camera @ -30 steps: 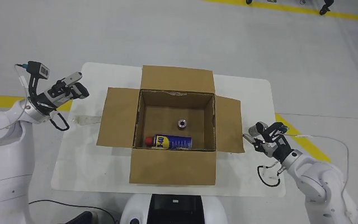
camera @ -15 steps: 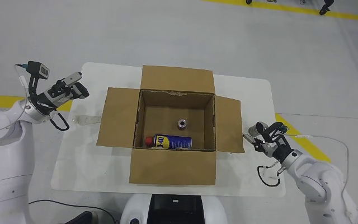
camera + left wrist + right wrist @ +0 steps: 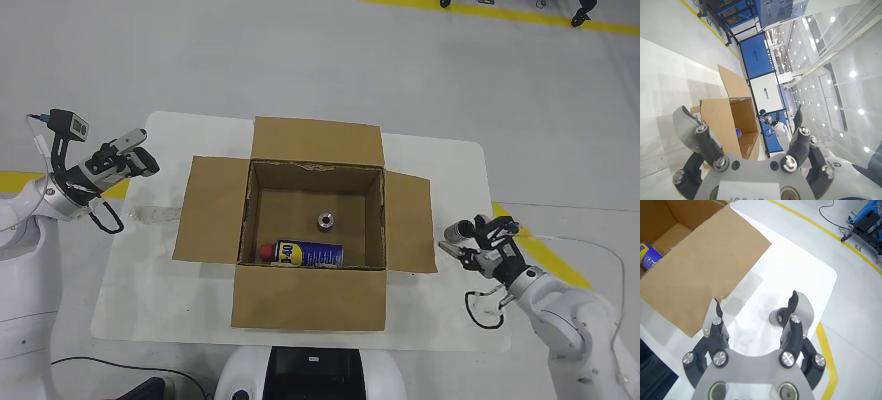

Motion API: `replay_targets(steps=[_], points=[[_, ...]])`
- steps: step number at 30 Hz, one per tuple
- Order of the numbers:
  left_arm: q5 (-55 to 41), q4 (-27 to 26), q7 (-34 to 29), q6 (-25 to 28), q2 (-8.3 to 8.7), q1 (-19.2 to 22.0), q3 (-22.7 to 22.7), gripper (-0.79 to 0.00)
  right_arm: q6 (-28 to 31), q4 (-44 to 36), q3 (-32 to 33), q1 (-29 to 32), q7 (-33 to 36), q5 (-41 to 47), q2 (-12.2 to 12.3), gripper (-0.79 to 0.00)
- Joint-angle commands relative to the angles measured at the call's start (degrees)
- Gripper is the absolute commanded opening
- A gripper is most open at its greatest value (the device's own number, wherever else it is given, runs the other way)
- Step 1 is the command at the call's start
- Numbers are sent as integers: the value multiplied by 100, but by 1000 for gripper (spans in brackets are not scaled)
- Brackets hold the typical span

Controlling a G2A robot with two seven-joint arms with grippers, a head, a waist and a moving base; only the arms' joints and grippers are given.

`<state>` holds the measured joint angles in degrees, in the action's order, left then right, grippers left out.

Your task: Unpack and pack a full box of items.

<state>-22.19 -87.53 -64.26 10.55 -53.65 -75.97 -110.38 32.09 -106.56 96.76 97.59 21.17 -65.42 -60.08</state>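
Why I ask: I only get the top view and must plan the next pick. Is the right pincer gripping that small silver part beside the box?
Observer: No. In the right wrist view the right pincer is open. The metal cylinder sits on the table close to one of its fingers, not clamped.
Operator: And the left pincer, is it free for the box?
Observer: Yes. The left wrist view shows the left pincer open and empty.
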Motion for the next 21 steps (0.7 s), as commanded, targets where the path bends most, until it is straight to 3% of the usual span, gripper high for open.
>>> replay_targets(steps=[1, 10, 21], points=[[0, 0, 0, 0, 0, 0, 0, 0, -15, 144, 13, -36, 11, 0, 4, -105], [0, 0, 0, 0, 0, 0, 0, 0, -134, 1361, 39, -590, 140, 373, 17, -126], [0, 0, 0, 0, 0, 0, 0, 0, 293, 2355, -216, -1251, 299, 823, 32, -102]])
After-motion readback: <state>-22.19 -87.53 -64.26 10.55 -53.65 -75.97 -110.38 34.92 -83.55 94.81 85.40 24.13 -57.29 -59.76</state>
